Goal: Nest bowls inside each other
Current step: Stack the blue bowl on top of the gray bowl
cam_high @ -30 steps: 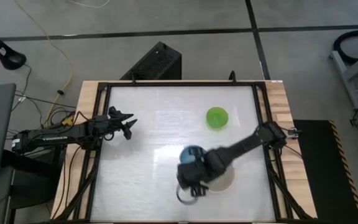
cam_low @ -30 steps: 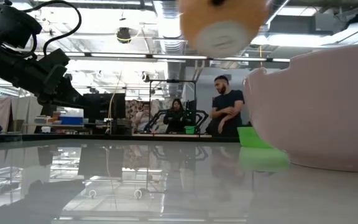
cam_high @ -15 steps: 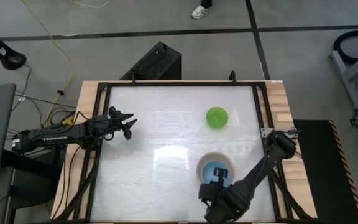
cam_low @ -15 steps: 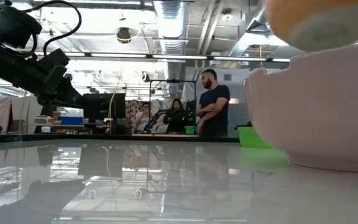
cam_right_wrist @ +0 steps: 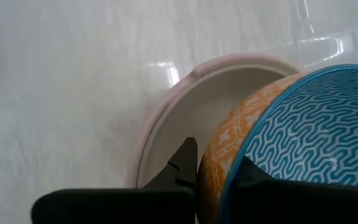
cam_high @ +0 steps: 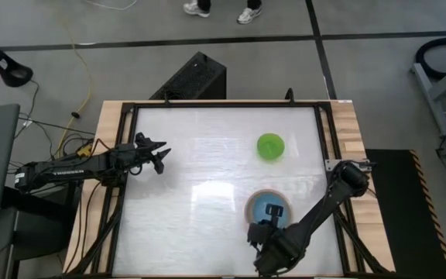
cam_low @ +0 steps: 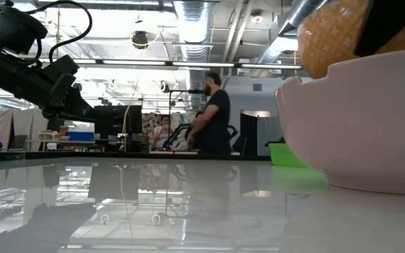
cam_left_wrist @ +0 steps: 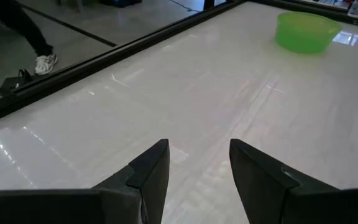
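My right gripper is shut on a small bowl that is blue-patterned inside and orange-patterned outside. It holds the bowl over the large cream-white bowl, which stands on its base near the table's front right. In the low view the small bowl dips behind the cream bowl's rim. The green bowl stands alone farther back. My left gripper hangs open over the table's left side, touching nothing. My right gripper pinches the small bowl's rim, one finger on the orange outer wall and the other inside on the blue face. The fingers slant down from the table's near side. The bowl is tilted, its lower part inside the cream bowl; whether the two touch I cannot tell.
The white tabletop is bare between the bowls and my left arm. A black frame runs along the table's edges. People stand in the room beyond the far edge.
My right gripper has swung toward the table's right and near edge and come down, rolling as it went. It has carried the small bowl from left of the cream bowl to over it, and the bowl's lower part has sunk behind the cream rim.
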